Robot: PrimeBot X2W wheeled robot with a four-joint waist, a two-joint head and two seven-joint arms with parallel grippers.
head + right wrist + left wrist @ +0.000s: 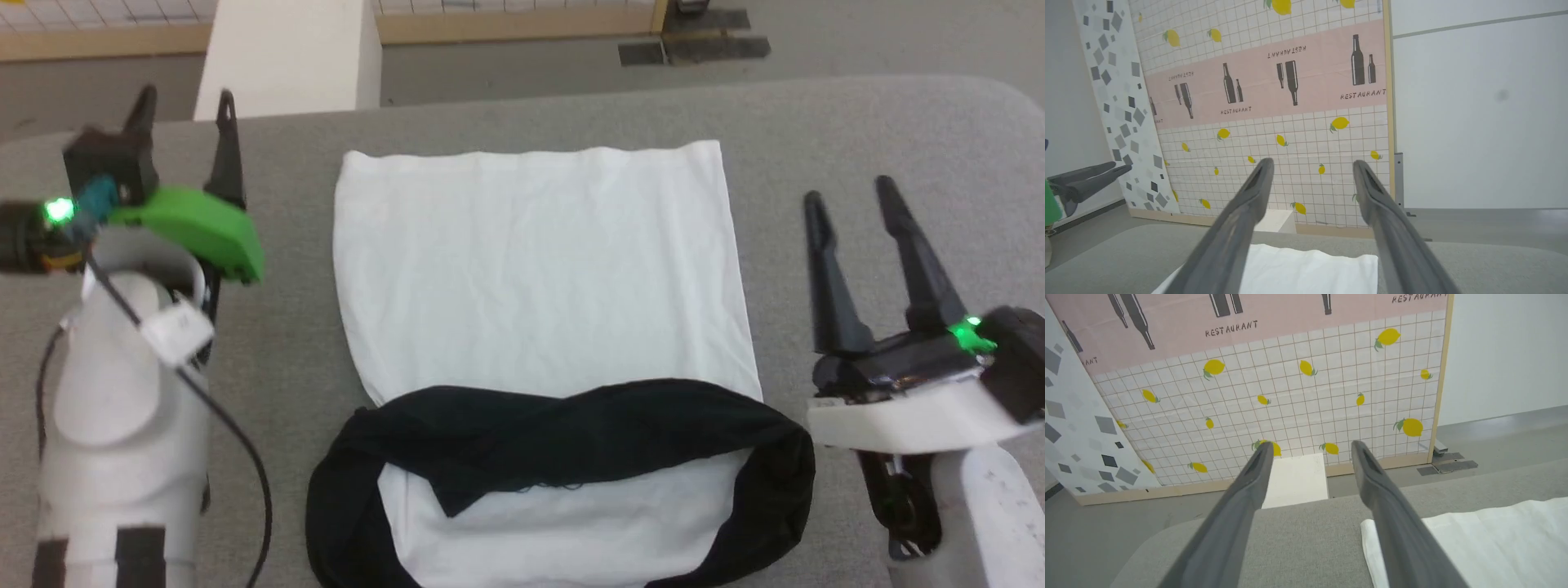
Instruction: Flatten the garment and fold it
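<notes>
Head view: found one garment [539,269] lying in the middle of the grey table [857,122], white body spread fairly flat, far hem straight, black sleeves [571,425] folded inward across the near part. Counted two grippers. Noted the left gripper [186,96] standing off the garment's left edge, fingers spread and holding nothing. Noted the right gripper [849,193] off the right edge, also spread and empty. Neither touching the cloth.

Judged the garment thin, soft and light: nothing to break, but limp, likely to sag and crease if lifted from one point. Best pinched through all layers at two matching corners, one per gripper, perhaps the far hem corners.

Left wrist view: saw two dark fingers of the left gripper [1311,445] wide apart above bare table [1306,539], with the garment's [1494,539] white corner just beside the right-hand finger.

Right wrist view: saw two fingers of the right gripper [1313,162] parted, the white garment [1306,265] lying below between them, and the left gripper [1120,166] at the far left.
</notes>
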